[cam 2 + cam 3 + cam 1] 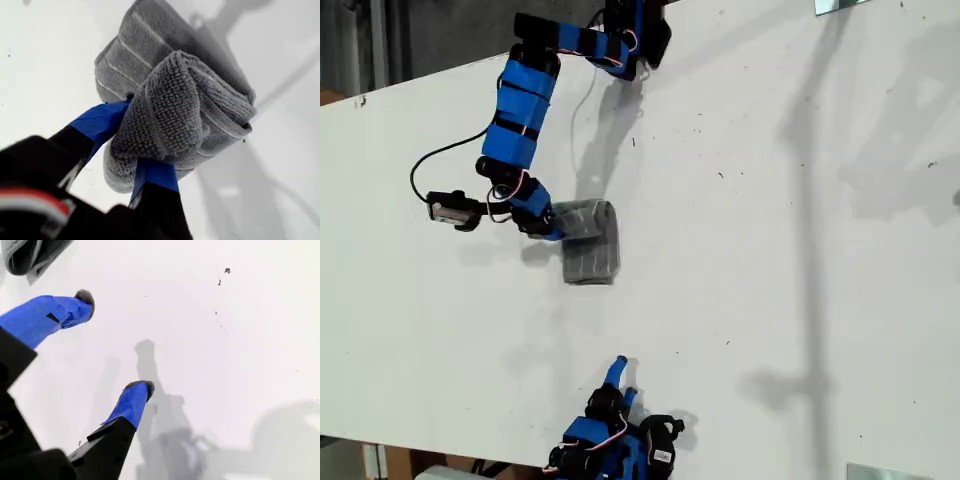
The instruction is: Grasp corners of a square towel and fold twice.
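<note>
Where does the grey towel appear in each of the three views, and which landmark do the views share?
Exterior view: the folded towel lies on the white table, left of centre, at the upper arm's gripper.
First wrist view: the towel fills the centre, pinched by my first gripper.
Second wrist view: only an edge of the towel shows at the frame edge, beyond my open second gripper.
Shared landmark: the white table.
</note>
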`<state>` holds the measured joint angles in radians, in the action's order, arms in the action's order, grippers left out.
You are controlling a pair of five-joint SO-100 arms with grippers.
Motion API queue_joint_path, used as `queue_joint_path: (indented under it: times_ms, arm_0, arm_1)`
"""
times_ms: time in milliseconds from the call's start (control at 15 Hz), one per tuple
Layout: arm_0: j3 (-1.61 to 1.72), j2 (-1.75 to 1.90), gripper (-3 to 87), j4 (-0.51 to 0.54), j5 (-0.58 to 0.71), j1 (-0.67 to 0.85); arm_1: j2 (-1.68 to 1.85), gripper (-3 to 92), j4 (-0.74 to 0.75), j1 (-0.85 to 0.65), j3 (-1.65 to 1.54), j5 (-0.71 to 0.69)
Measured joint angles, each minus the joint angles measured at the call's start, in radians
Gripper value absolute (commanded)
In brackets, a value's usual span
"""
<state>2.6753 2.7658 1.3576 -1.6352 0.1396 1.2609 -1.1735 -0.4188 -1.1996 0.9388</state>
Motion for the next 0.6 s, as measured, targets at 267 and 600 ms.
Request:
queue_joint_path:
  times_ms: [267,600]
  arm_0:
    - [0.035,0.071,30.2,0.017,-0.005,-0.006]
    - [0.095,0.202,29.9,0.037,0.032,0.015]
  arm_1:
    - [-0.052,33.6,0.077,0.029,0.049,-0.063]
    - [0.133,33.0,0.057,0.031,-0.078,-0.061]
